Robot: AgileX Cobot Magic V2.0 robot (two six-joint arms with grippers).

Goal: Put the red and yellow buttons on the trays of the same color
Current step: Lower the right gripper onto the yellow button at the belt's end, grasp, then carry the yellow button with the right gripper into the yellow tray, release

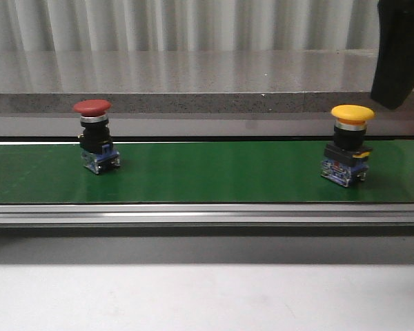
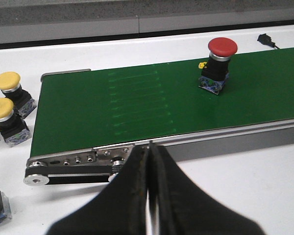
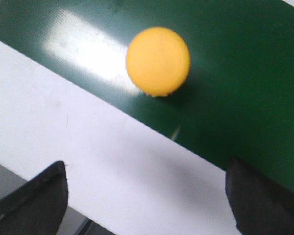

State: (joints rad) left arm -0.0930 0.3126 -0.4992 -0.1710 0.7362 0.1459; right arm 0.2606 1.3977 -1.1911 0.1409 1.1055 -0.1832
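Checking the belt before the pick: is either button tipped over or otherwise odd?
Nothing stands out. The red button and yellow button both stand upright on the green belt, far apart. The right claw hangs open above the yellow one.

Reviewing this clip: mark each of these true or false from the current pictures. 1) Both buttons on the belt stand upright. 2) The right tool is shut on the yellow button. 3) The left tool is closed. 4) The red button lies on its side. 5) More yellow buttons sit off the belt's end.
1) True: the red button and yellow button both stand cap-up on the green belt.
2) False: the right tool is open, above the yellow button, not touching it.
3) True: the left tool has its fingers together, holding nothing.
4) False: it stands upright.
5) True: two spare yellow buttons sit on the white table beyond the belt's end.
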